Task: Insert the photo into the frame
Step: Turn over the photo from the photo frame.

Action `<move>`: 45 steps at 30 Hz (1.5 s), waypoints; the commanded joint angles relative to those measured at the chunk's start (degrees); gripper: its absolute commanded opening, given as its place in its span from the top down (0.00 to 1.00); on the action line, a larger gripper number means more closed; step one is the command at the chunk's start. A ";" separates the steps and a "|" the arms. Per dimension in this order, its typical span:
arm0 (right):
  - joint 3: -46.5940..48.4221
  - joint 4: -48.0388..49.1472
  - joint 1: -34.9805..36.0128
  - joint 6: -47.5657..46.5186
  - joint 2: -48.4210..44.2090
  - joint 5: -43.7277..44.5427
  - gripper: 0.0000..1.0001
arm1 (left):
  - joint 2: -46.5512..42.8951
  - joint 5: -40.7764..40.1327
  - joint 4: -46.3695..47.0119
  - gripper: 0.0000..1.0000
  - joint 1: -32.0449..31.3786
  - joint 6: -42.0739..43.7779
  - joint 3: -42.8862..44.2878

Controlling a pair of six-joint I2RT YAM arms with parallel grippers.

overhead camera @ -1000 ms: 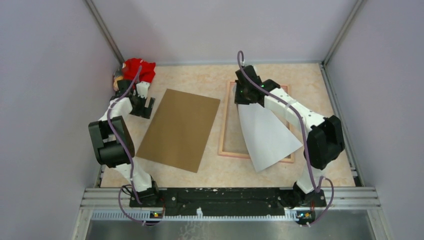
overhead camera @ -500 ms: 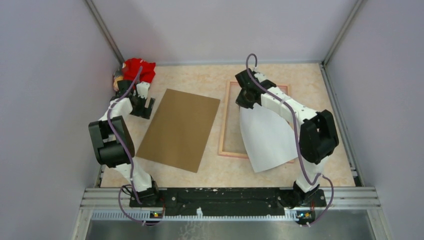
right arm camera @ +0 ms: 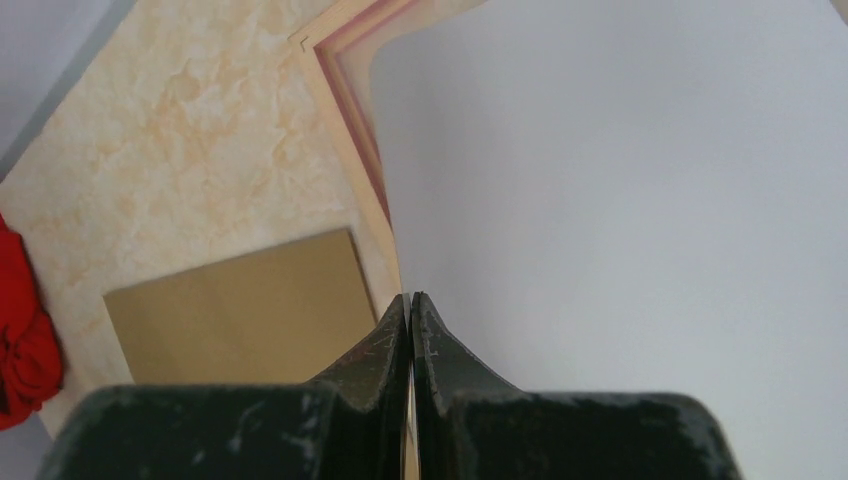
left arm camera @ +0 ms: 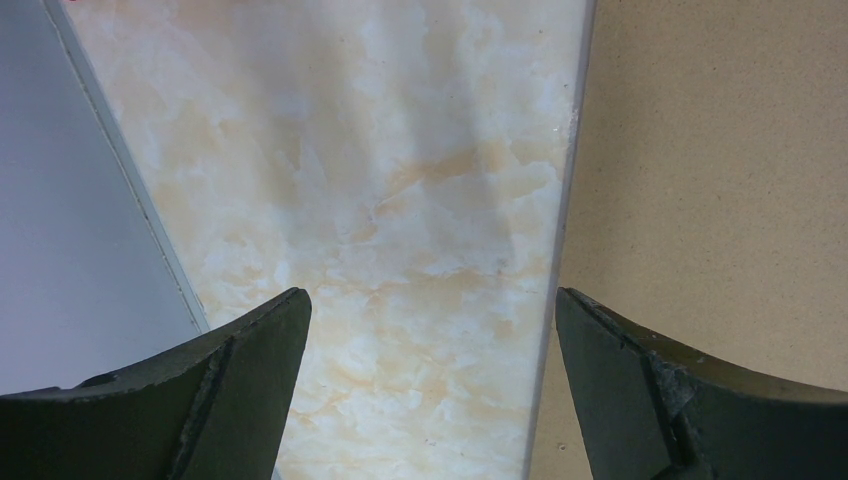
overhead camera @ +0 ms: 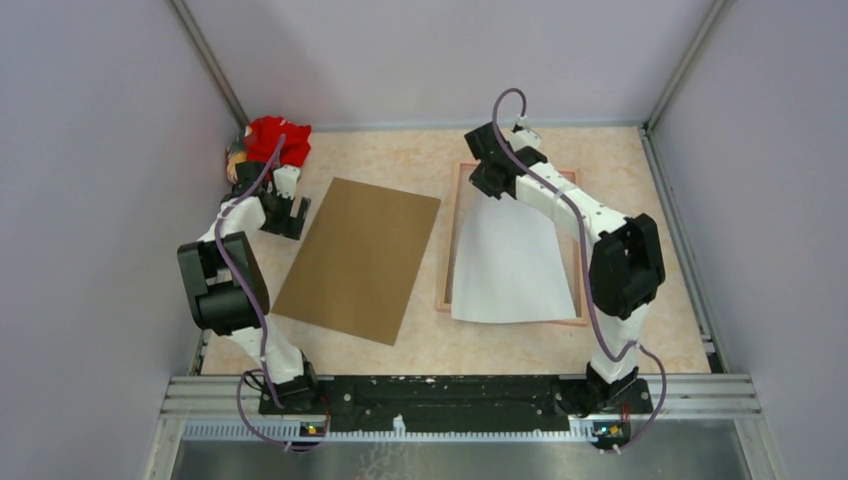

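While the right pincer clamps the photo, we see it over the frame. Left pincer open by the board.

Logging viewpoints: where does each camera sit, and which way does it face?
Top external: above and behind the bases, looking down on the table; both arms show, the right tool holding the photo over the frame.
Left wrist: on the left arm, facing down at bare table beside the brown board; its open left tool shows.
Right wrist: on the right arm, looking across the photo's white back; the right tool shows, shut.
Shared: top and right wrist both show photo, frame, board.
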 commanded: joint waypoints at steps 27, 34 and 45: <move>-1.41 16.37 -5.42 -18.92 2.05 0.21 1.00 | -0.61 -0.22 1.36 0.01 -0.14 0.19 0.34; 1.12 16.54 -5.43 -22.33 4.49 -2.55 1.00 | -0.26 -0.39 1.58 0.01 -0.15 0.20 0.26; 0.05 13.19 -5.90 -18.72 3.81 1.89 1.00 | 0.01 -0.22 1.79 0.01 -0.16 0.28 -0.18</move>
